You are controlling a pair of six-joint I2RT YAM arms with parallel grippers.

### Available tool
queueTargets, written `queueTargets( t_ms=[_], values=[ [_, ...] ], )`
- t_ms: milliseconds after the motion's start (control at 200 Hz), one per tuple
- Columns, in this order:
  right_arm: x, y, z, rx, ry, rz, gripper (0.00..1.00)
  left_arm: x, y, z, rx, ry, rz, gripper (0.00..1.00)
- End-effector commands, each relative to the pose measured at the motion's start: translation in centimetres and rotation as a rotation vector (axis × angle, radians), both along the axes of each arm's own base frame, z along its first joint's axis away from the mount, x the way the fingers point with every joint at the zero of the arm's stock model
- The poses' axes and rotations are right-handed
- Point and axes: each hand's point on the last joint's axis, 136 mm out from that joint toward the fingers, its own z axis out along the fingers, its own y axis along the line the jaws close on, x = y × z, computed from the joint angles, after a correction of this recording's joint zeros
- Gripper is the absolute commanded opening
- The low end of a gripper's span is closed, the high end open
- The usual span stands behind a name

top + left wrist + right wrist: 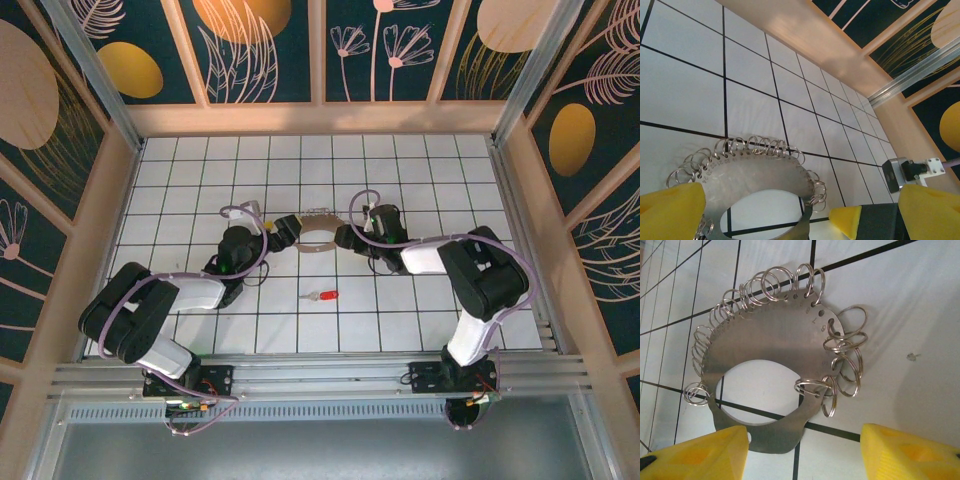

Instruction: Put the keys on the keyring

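The keyring is a flat grey metal crescent with a big hole and several small split rings along its outer edge, lying mid-table. My left gripper stands open at its left end; in the left wrist view the keyring lies between the yellow fingers. My right gripper is open at its right end. In the right wrist view the keyring's lower tip lies between the wide-apart pads, close to the left one. The red-headed key lies alone on the tiles nearer the arm bases.
The floor is white tile with black grid lines, walled by wooden rails at the back and sides. A yellow fingertip of the right gripper shows in the left wrist view, just past the keyring's end.
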Motion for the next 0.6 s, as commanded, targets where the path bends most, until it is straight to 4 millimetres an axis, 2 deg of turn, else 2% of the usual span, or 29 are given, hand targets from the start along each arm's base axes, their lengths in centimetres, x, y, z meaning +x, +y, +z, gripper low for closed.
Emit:
queueTargets(
  t_ms=[0, 596],
  values=[
    [0.04, 0.77, -0.62, 0.013, 0.026, 0.017, 0.6, 0.33, -1.08, 1.37, -0.035, -0.034, -0.029, 0.99],
    [0.7, 1.61, -0.58, 0.003, 0.025, 0.048, 0.43, 0.6, -1.66, 1.69, -0.041, -0.037, -0.05, 0.99]
  ],
)
